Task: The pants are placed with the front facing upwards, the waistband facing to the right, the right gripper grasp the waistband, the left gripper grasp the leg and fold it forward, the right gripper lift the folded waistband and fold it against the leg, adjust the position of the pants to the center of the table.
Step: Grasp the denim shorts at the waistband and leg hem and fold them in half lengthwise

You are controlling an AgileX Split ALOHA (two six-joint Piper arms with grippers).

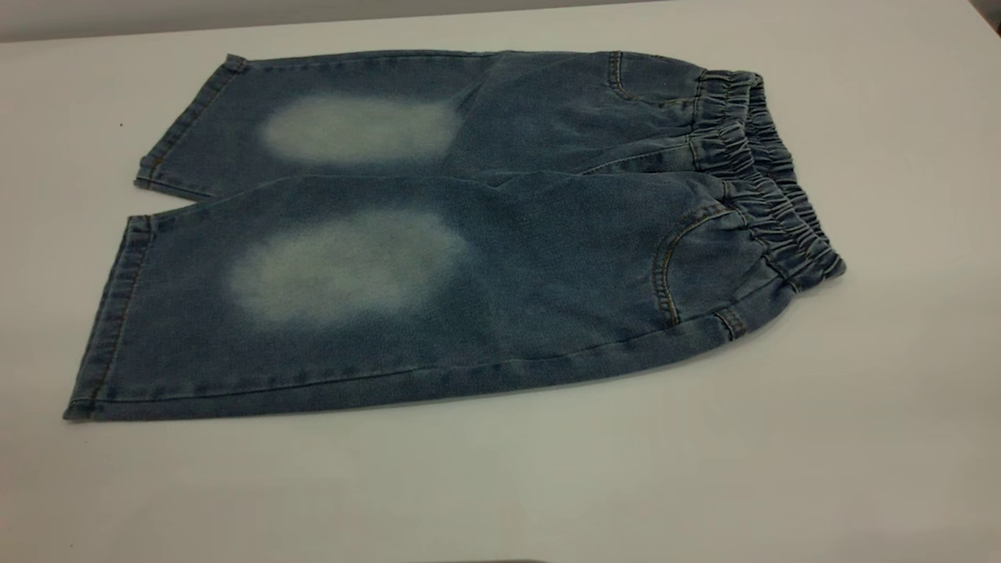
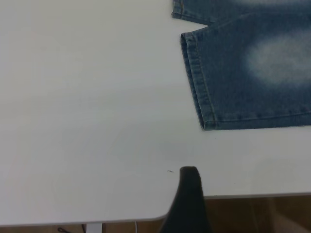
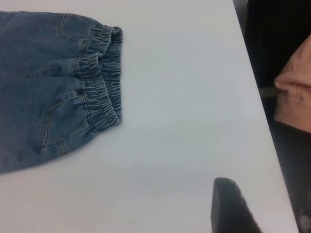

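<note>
While the pants (image 1: 438, 234) lie flat on the counter (image 1: 860, 438), waistband (image 1: 770, 180) toward its right edge, I cannot tell how open either the left claw (image 2: 189, 194) or the right claw (image 3: 231, 206) is; neither touches denim.
</note>
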